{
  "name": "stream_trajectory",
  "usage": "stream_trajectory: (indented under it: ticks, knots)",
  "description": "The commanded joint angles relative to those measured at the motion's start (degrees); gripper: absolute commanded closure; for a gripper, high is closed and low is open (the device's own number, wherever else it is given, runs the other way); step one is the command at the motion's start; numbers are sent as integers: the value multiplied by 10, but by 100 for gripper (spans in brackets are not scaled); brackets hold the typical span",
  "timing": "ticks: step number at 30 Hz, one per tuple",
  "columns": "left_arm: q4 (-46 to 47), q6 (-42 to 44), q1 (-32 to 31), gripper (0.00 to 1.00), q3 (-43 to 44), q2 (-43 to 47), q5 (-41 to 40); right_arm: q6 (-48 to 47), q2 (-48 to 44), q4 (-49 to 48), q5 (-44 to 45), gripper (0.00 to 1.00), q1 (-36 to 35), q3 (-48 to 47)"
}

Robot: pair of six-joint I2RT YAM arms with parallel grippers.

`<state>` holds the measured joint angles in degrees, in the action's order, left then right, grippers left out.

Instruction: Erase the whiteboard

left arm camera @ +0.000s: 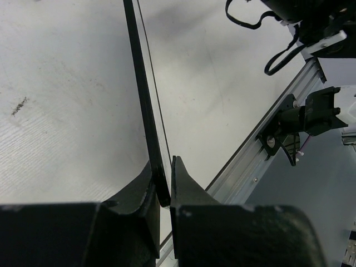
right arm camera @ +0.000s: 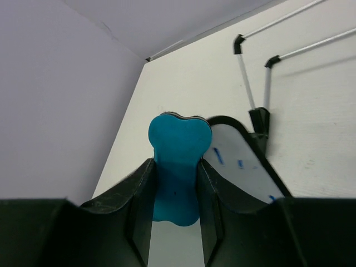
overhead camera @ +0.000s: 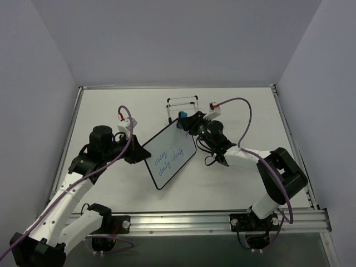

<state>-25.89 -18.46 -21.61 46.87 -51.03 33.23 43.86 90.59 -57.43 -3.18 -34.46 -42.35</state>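
The whiteboard (overhead camera: 169, 156), white with a thin black frame and blue handwritten lines, is held tilted above the table's middle. My left gripper (overhead camera: 138, 154) is shut on its left edge; in the left wrist view the black frame (left arm camera: 146, 105) runs edge-on between the fingers (left arm camera: 161, 192). My right gripper (overhead camera: 184, 121) is shut on a blue eraser (right arm camera: 177, 161) at the board's upper right corner. The board's corner with blue marks (right arm camera: 239, 161) shows just right of the eraser, which also shows in the top view (overhead camera: 182, 115).
A thin wire easel stand (overhead camera: 182, 108) lies on the table behind the board, seen also in the right wrist view (right arm camera: 261, 72). The aluminium rail (overhead camera: 222, 219) runs along the near edge. Grey walls enclose the table on three sides.
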Motion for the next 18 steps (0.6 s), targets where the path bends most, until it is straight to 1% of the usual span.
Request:
stream_trajectory:
  ticks: [1, 4, 7, 12, 15, 17, 18]
  knots:
    - [14, 32, -27, 98, 18, 8, 121, 19, 42, -19, 4, 100, 10, 60]
    - [15, 33, -27, 98, 16, 10, 123, 37, 48, -46, 19, 100, 18, 101]
    - [16, 33, -29, 98, 16, 10, 123, 47, 53, -65, 12, 100, 25, 129]
    - [18, 33, -31, 98, 14, 14, 123, 60, 56, -79, 1, 100, 25, 150]
    - [20, 34, -31, 98, 12, 13, 126, 62, 38, -72, -9, 100, 25, 133]
    - [21, 34, -33, 98, 12, 15, 126, 48, 16, -34, -10, 100, 25, 108]
    - [22, 34, -32, 98, 12, 17, 127, 41, 8, -18, -10, 100, 25, 77]
